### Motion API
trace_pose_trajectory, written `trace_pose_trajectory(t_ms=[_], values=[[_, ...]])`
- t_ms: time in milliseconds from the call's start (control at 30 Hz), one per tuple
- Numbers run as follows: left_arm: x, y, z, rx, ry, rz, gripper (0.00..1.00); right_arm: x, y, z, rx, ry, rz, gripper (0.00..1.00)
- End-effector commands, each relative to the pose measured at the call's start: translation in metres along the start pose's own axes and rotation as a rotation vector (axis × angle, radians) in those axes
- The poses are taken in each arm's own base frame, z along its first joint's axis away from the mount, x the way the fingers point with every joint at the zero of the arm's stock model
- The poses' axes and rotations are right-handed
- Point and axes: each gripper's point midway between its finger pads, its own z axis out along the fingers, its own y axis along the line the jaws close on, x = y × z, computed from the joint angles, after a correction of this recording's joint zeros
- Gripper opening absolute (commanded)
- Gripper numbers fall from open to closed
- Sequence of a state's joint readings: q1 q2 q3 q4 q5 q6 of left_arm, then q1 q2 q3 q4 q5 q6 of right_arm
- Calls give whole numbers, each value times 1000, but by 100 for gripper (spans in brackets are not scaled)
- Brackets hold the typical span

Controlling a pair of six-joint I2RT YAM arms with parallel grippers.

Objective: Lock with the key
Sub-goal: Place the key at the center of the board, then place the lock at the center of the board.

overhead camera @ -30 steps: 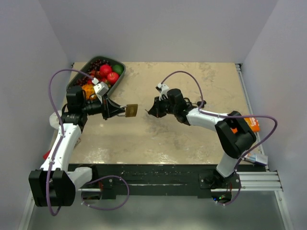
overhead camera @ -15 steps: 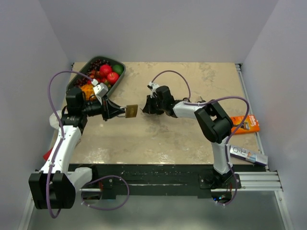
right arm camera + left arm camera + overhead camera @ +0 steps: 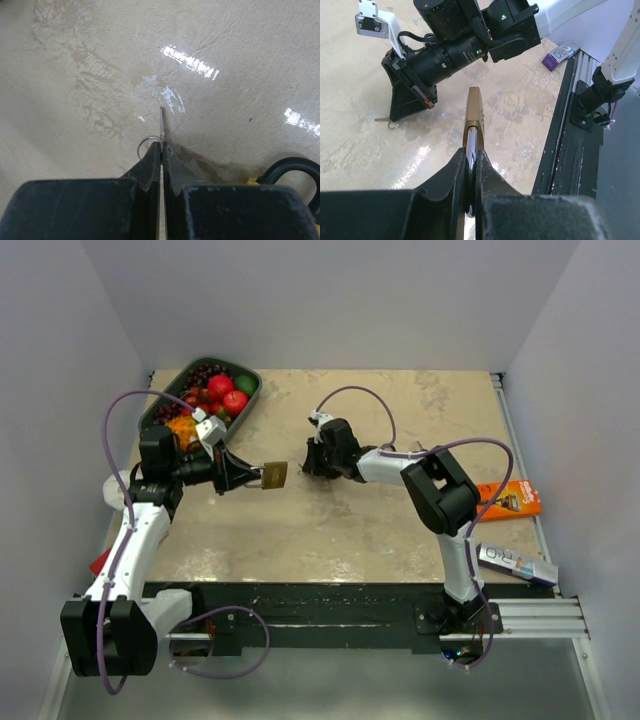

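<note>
My left gripper (image 3: 243, 478) is shut on the steel shackle of a brass padlock (image 3: 275, 475) and holds it above the table, body pointing right. In the left wrist view the padlock (image 3: 474, 112) sticks out edge-on from my shut fingers (image 3: 487, 172). My right gripper (image 3: 308, 468) sits just right of the padlock, low over the table. It is shut on a thin silver key (image 3: 161, 125), whose blade points down at the tabletop. A small key ring (image 3: 143, 146) hangs beside the fingers. The key also shows in the left wrist view (image 3: 387, 120).
A dark tray (image 3: 248, 400) of fruit stands at the back left. An orange packet (image 3: 510, 500) and a purple-capped tube (image 3: 515, 560) lie at the right edge. A red item (image 3: 97, 562) lies by the left arm. The black base rail (image 3: 330, 600) runs along the front.
My right gripper has moved down with the key, close to the table, and its elbow has swung inward. My left gripper and the padlock have hardly moved.
</note>
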State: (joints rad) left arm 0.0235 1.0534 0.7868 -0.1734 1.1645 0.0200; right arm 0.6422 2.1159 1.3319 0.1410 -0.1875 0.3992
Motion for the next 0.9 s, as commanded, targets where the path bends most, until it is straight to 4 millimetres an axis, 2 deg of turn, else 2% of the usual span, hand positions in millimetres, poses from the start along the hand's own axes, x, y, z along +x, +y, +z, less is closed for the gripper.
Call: trace_pose_trajectory(t_ms=[0,100,133,233,267,300,400,433,467,533,567,600,633,667,700,733,767,800,833,867], values=[[-16,-8,-2,39,-42,107,0,-24,-15,-7,109,-59,-36,0],[-14,-7,-2,39,-38,101,0,-22,-10,-8,86,-49,-43,0],[-12,-6,-1,40,-35,96,0,-22,-8,-8,75,-47,-45,4],[-10,-3,-1,36,-26,85,0,-30,8,-13,16,-63,-56,36],[-8,-3,0,37,-22,85,0,-33,12,-15,0,-74,-69,41],[-6,-3,-1,34,-12,71,0,-38,18,-18,-17,-85,-78,51],[-3,-1,-1,29,6,89,0,-55,40,-37,-98,-132,-115,65],[-4,0,-2,30,10,94,0,-55,49,-43,-144,-128,-133,67],[-2,0,-2,33,16,94,0,-66,62,-57,-188,-160,-175,68],[-1,1,-2,39,32,124,0,-68,76,-72,-255,-163,-222,73],[-2,2,-3,37,39,144,0,-72,92,-91,-328,-164,-283,75],[6,2,-5,44,72,189,0,-70,98,-99,-366,-161,-311,80],[-4,4,-5,53,84,232,0,-68,102,-108,-397,-152,-340,82],[-3,4,-6,71,103,253,0,-60,109,-124,-457,-121,-411,84],[14,4,-7,112,163,250,0,-57,113,-134,-504,-115,-452,86],[6,3,-9,132,176,296,0,-48,113,-141,-526,-95,-470,87],[10,1,-10,160,198,307,0,-40,112,-146,-547,-86,-543,88],[18,-4,-13,219,230,321,0,-39,120,-162,-596,-92,-590,92],[20,-8,-14,248,236,325,0,-30,121,-166,-617,-79,-615,93],[21,-12,-15,271,232,322,0,-29,125,-171,-639,-93,-646,95]])
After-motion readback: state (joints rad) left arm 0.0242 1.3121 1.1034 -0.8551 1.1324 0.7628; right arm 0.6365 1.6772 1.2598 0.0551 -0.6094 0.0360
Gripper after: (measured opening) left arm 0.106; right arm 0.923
